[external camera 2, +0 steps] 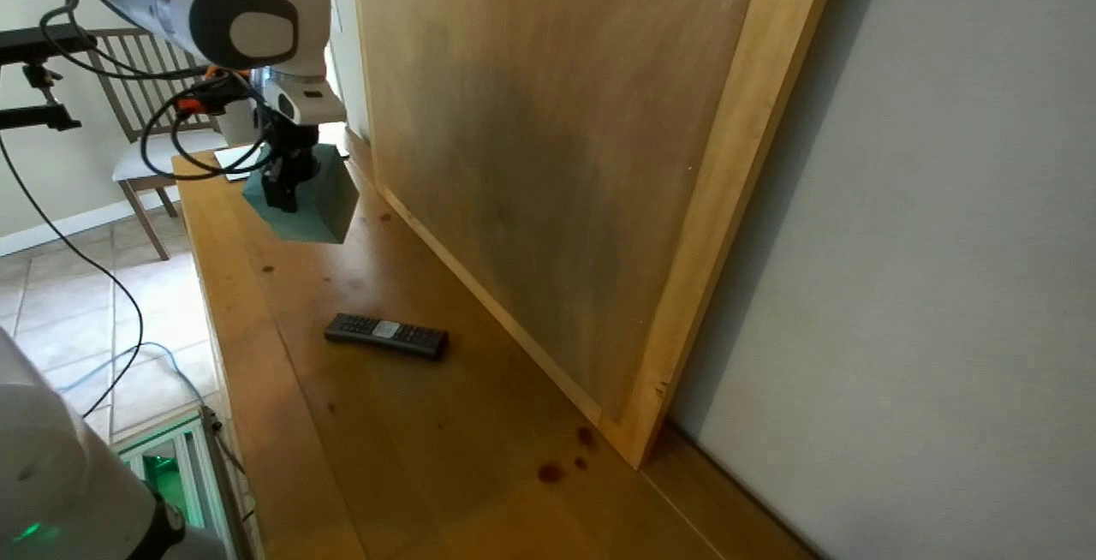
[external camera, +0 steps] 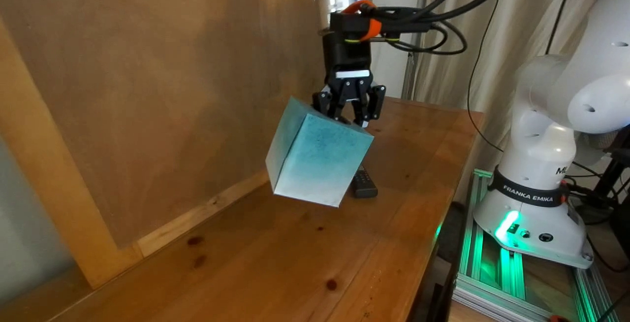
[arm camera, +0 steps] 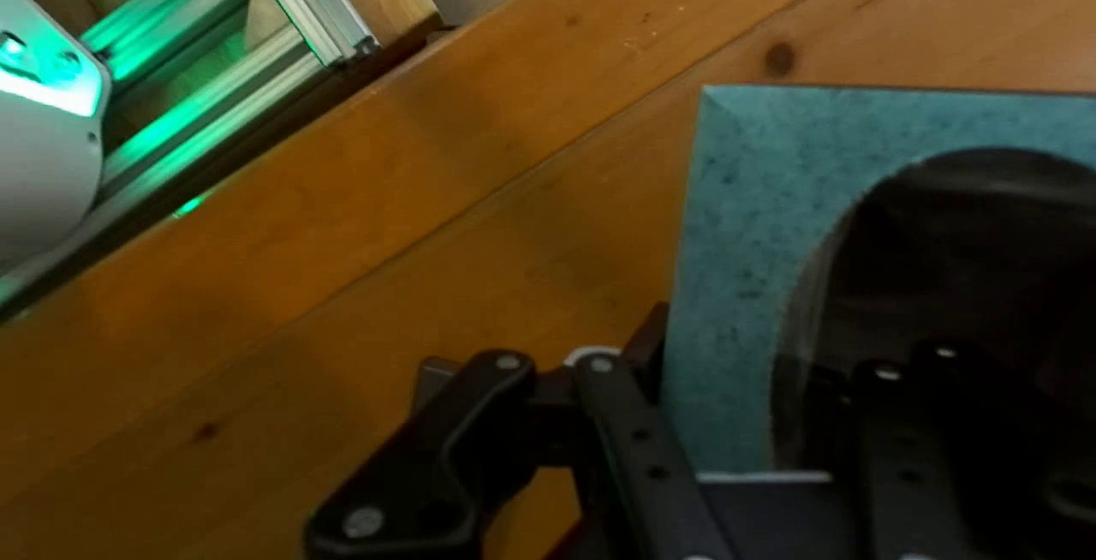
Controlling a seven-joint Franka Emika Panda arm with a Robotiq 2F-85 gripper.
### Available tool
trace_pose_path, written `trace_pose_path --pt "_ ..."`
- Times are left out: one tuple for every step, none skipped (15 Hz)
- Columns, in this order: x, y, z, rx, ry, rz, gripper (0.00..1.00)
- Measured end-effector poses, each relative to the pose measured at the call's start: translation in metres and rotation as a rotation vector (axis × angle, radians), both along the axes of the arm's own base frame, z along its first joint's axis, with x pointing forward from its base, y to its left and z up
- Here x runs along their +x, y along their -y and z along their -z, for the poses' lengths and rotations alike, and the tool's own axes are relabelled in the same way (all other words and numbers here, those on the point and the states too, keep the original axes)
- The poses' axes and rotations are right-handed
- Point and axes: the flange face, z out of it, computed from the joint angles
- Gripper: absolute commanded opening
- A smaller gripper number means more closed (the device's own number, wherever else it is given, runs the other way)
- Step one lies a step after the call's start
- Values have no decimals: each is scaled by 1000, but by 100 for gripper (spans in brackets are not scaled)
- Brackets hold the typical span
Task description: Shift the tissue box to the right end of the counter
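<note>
The tissue box (external camera: 322, 159) is a teal-blue cube, held tilted in the air above the wooden counter (external camera: 275, 258). It also shows in an exterior view (external camera 2: 334, 196) over the far part of the counter (external camera 2: 411, 431). In the wrist view the box (arm camera: 736, 200) fills the right side, with its dark round opening facing the camera. My gripper (external camera: 352, 121) is shut on the box's top edge panel. In the wrist view one finger of the gripper (arm camera: 741, 354) is outside the box and the other is inside the opening. The fingertips are partly hidden.
A black remote (external camera 2: 385, 336) lies on the counter; it also shows partly behind the box (external camera: 364, 184). The brown board wall (external camera: 162, 76) runs along the counter's back. The robot base (external camera: 534, 213) stands beyond the front edge. A chair (external camera 2: 167, 153) stands past the far end.
</note>
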Motion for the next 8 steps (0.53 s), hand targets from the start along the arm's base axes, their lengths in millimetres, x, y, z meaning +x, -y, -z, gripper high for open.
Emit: trace_pose_path --pt "-9 8 -4 -4 1 32 0" --pt "-16 12 -7 -5 7 49 0" --pt "-21 15 -8 -5 13 59 0" --pt "-23 16 -9 -5 15 65 0" --pt "-23 17 -9 -5 15 68 0" --pt "-24 17 -8 -6 13 70 0" --pt "-24 17 -7 -7 11 71 0" --pt "-24 17 -7 -8 10 71 0"
